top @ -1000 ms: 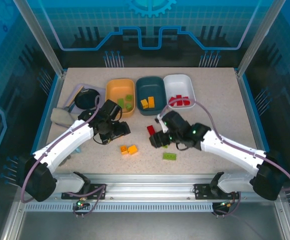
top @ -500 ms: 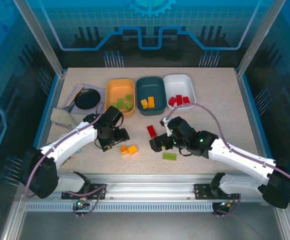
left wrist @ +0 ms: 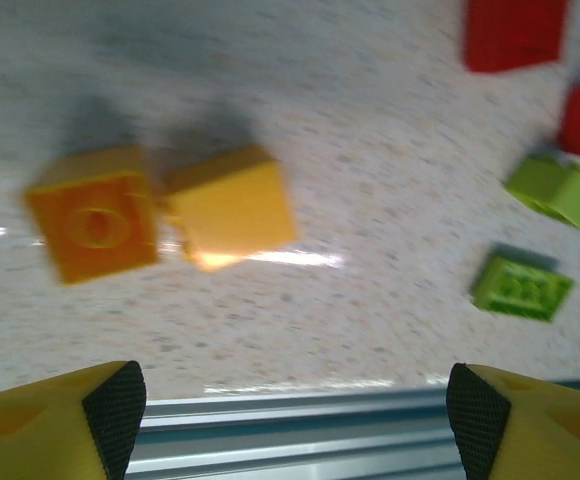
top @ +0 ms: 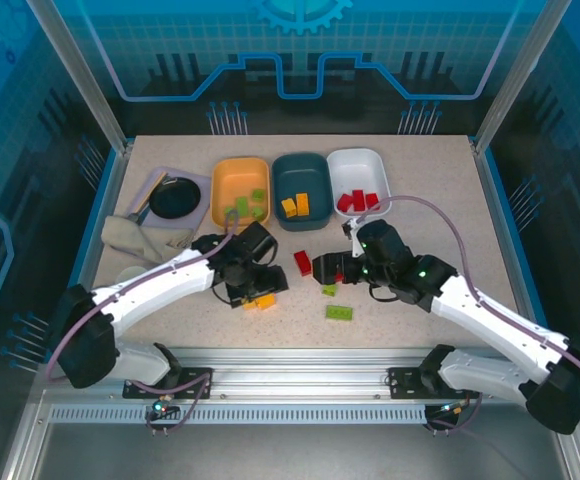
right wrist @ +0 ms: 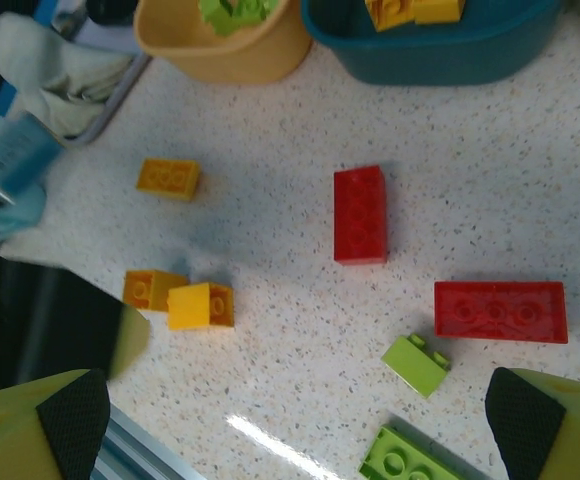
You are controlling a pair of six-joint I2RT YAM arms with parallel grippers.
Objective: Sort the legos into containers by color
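The left gripper [left wrist: 295, 405] is held with jaws wide apart at the frame's bottom; two touching orange-yellow studded plastic bricks [left wrist: 232, 207] are seen upper left. The right gripper [right wrist: 295, 415] is likewise spread, below two red studded plastic bricks [right wrist: 359, 214].
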